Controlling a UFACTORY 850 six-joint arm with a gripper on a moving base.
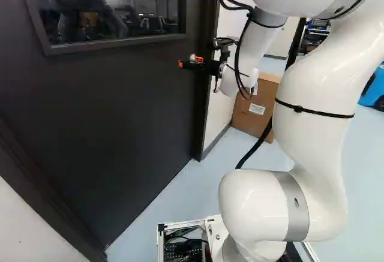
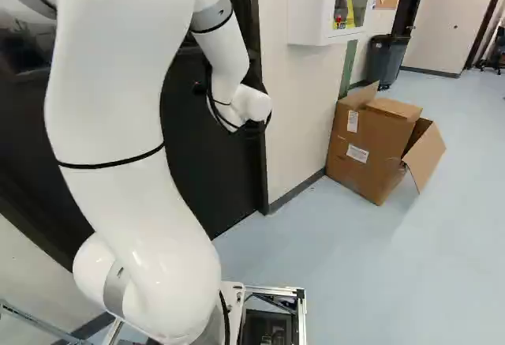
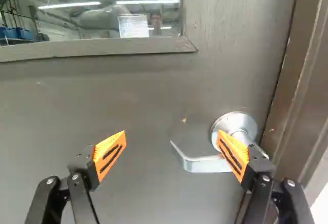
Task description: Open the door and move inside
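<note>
The gripper (image 1: 188, 62) is level before the door (image 1: 114, 118), its fingers spread wide with nothing held between them. In the wrist view, one orange pad (image 3: 233, 156) overlaps the silver handle (image 3: 205, 164) near its round plate; whether they touch, I cannot tell. The handle's curved free end reaches into the gap between the fingers, short of the other finger. The handle is on the door, near the frame (image 3: 297, 65) and below the window (image 1: 114, 10). The door looks shut, its edge close along the frame.

The white arm (image 1: 312, 106) rises at the right of the left base view and bends over toward the door, black cables running along it. Beside the door is a pale wall (image 2: 296, 116) with a white cabinet (image 2: 312, 9). An open cardboard box (image 2: 363, 151) stands on the blue-grey floor (image 2: 339, 258) near that wall, and a dark bin (image 2: 385, 61) stands farther back, beyond the box.
</note>
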